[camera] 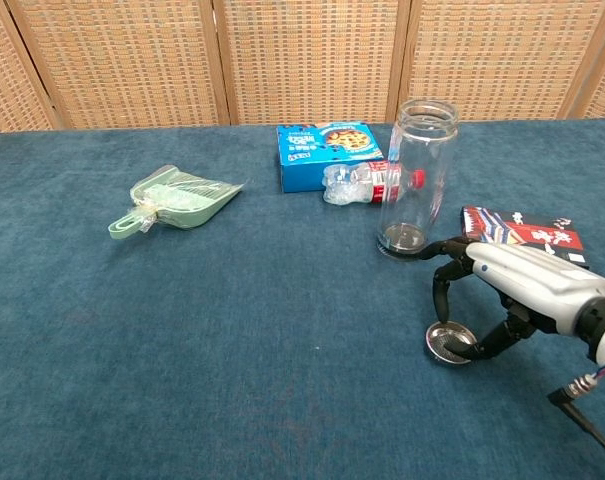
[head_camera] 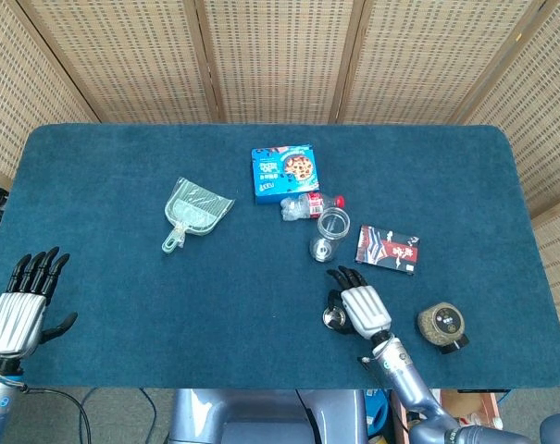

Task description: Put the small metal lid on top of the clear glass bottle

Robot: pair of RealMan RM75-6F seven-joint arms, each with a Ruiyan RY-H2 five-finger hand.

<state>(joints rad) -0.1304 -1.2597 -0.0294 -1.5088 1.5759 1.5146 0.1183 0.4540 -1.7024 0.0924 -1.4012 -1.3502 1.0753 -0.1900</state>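
Observation:
The small metal lid [head_camera: 333, 320] [camera: 449, 343] lies on the blue cloth near the front edge, open side up. My right hand [head_camera: 365, 308] [camera: 522, 280] arches over it: the thumb touches the lid's right rim, and the fingers [camera: 444, 280] curve down just above its far left side without closing on it. The clear glass bottle [head_camera: 330, 233] [camera: 417, 180] stands upright and open-mouthed a short way behind the hand. My left hand [head_camera: 20, 310] hangs at the table's front left corner, fingers spread, holding nothing.
A blue snack box [head_camera: 285, 172] and a lying plastic bottle [head_camera: 307, 205] sit just behind the glass bottle. A red-and-black packet [head_camera: 388, 249] lies to its right, a round tin [head_camera: 441, 324] right of my hand, and a green dustpan [head_camera: 196, 211] at mid-left.

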